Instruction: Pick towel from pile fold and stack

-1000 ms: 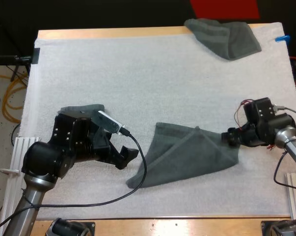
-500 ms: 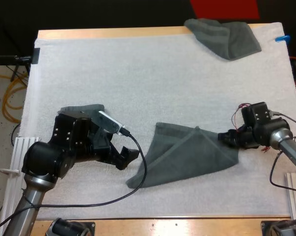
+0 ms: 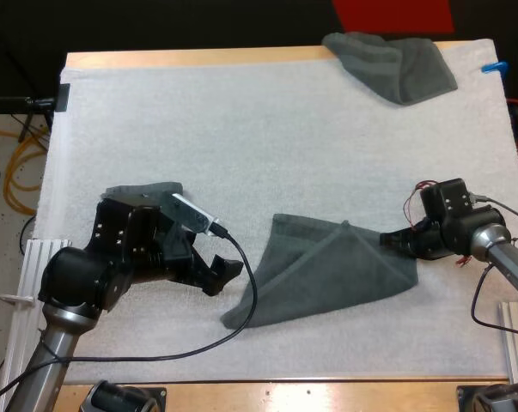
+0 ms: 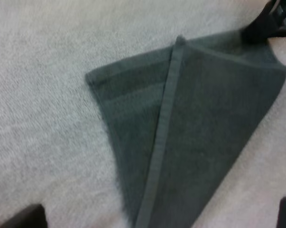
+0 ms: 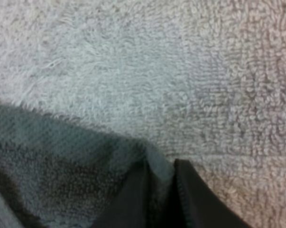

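A dark grey-green towel (image 3: 327, 270) lies partly folded on the white mat, one flap turned diagonally over the rest. My right gripper (image 3: 394, 242) is at its right corner, shut on a pinch of the towel (image 5: 48, 156) between the right gripper's (image 5: 161, 190) fingers. My left gripper (image 3: 227, 273) hovers open just left of the towel's lower left end. In the left wrist view the towel (image 4: 195, 137) spreads out below, my left gripper (image 4: 153, 216) stands wide apart over its near end, and the right gripper (image 4: 268, 21) sits at its far corner.
A crumpled towel (image 3: 392, 62) lies at the mat's far edge, right of centre. Another dark towel (image 3: 151, 190) shows flat behind my left arm. The wooden table edge (image 3: 198, 57) runs along the far side.
My right gripper has closed from open onto the towel's right corner, and its arm has shifted slightly. The left arm and the towel stayed put.
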You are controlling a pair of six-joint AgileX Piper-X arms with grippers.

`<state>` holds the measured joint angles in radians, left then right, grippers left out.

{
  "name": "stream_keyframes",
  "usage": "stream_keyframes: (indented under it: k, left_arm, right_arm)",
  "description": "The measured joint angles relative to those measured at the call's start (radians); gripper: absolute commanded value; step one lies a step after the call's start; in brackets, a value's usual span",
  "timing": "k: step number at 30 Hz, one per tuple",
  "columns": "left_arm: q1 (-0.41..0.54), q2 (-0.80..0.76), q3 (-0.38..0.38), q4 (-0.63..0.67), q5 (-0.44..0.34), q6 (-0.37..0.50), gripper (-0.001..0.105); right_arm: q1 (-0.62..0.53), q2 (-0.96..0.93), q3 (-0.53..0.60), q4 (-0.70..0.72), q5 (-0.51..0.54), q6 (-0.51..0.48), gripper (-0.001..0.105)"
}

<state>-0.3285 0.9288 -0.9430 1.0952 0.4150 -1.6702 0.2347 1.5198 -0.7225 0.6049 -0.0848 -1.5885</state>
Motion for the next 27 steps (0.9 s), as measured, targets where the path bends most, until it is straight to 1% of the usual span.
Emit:
stream_keyframes:
  k: [4,7,10,14,16,20,24,27]
  left_arm:
    - [-0.037,0.059,0.000,-0.035,-0.032,0.000,0.091]
    - [-0.084,0.137,0.000,-0.097,-0.039,-0.002,0.091]
    - [-0.147,0.255,-0.019,-0.150,-0.112,-0.005,0.089]
    - [-0.184,0.421,-0.100,-0.168,-0.212,-0.005,0.075]
    - [-0.194,0.493,-0.150,-0.176,-0.245,-0.005,0.071]
    - [-0.195,0.640,-0.268,-0.182,-0.259,-0.003,0.071]
    - [-0.196,0.771,-0.365,-0.182,-0.264,0.010,0.071]
    - [-0.206,0.850,-0.420,-0.180,-0.293,0.032,0.071]
  right_arm:
    - [0.000,-0.010,0.000,0.000,0.000,-0.016,0.000]
    - [0.000,-0.028,0.000,0.000,0.000,-0.023,0.000]
    - [0.000,-0.038,0.000,0.002,0.000,-0.029,0.000]
    - [0.000,-0.038,0.000,0.002,0.000,-0.050,0.000]
    - [0.000,-0.038,0.000,0.002,0.000,-0.050,0.000]
    - [0.000,-0.038,0.000,0.002,0.000,-0.054,0.000]
    - [0.000,-0.038,0.000,0.002,0.000,-0.055,0.000]
    - [0.000,-0.038,0.000,0.002,0.000,-0.055,0.000]
